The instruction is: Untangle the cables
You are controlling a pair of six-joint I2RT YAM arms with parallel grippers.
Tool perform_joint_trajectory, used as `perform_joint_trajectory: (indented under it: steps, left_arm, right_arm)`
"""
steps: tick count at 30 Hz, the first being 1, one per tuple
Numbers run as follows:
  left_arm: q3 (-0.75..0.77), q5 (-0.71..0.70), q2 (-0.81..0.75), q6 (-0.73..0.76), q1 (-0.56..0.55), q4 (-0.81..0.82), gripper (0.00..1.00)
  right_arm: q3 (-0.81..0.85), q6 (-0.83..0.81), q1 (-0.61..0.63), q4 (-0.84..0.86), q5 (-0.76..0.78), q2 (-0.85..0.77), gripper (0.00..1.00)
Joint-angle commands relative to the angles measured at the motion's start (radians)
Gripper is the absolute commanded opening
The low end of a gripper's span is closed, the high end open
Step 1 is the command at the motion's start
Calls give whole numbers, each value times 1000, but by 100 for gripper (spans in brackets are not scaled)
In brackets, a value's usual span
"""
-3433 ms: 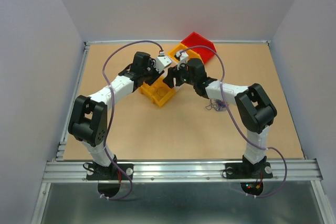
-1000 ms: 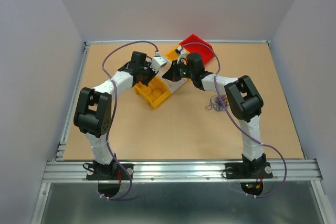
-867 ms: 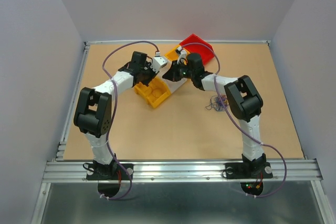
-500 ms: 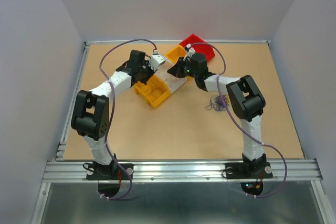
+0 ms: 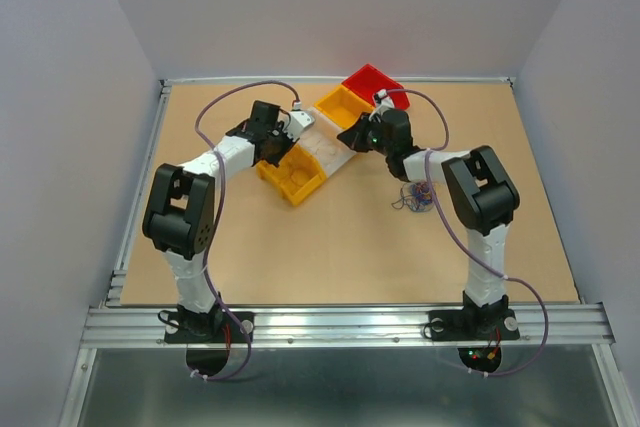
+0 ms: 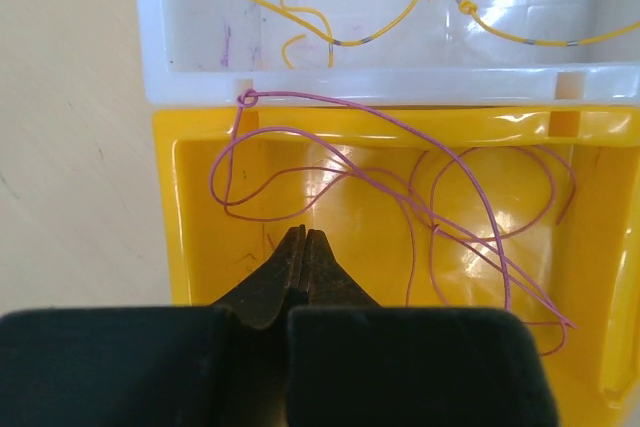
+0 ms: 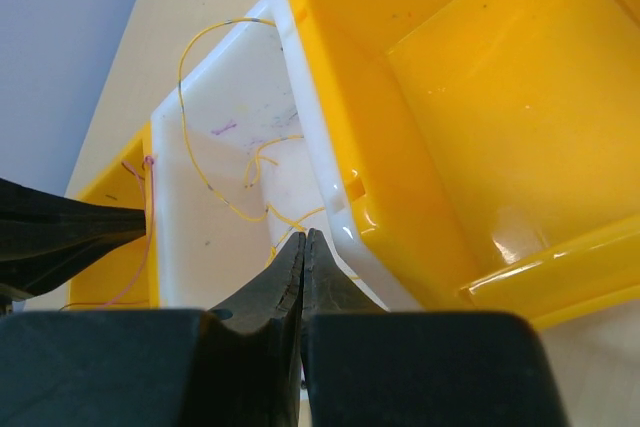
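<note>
While my left end effector [image 6: 306, 245] is pinched closed on nothing over the yellow bin [image 6: 188, 209], a purple wire [image 6: 246, 98] loops at its 12 o'clock, with yellow wires [image 6: 470, 9] in the white bin [image 6: 400, 84] beyond. Right end effector [image 7: 303, 247], closed and empty too, hangs over that white bin. The wad of cables [image 5: 415, 195] is on the bench [image 5: 300, 247] at its 5 o'clock.

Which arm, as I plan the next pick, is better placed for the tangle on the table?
Likely right. The tangle lies beside the right arm; the left gripper, shut over the yellow bin, sits farther.
</note>
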Motion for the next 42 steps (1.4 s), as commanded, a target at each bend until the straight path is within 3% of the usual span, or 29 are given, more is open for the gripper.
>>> perform_joint_trajectory:
  steps: [1,10,16,24,30,37,42]
  left_arm:
    - [34,-25,20,-6,4,4,0]
    - [65,-77,99,-13,3,-6,0]
    - [34,-63,21,-22,6,32,0]
    - [-24,-20,-120,-34,9,56,29]
    - [-44,-4,-179,-40,9,69,42]
    - [-60,200,-249,0,-13,5,56]
    - [-58,161,-233,9,-57,-20,63]
  right_arm:
    - [-23,-70,12,54,-18,-71,1]
    - [111,-268,124,-207,185,-18,1]
    - [164,-300,132,-270,234,39,2]
    - [178,-297,133,-272,240,44,6]
    - [154,-283,133,-247,237,27,13]
    - [120,-277,133,-213,232,1,18]
    - [131,-271,133,-213,220,10,18]
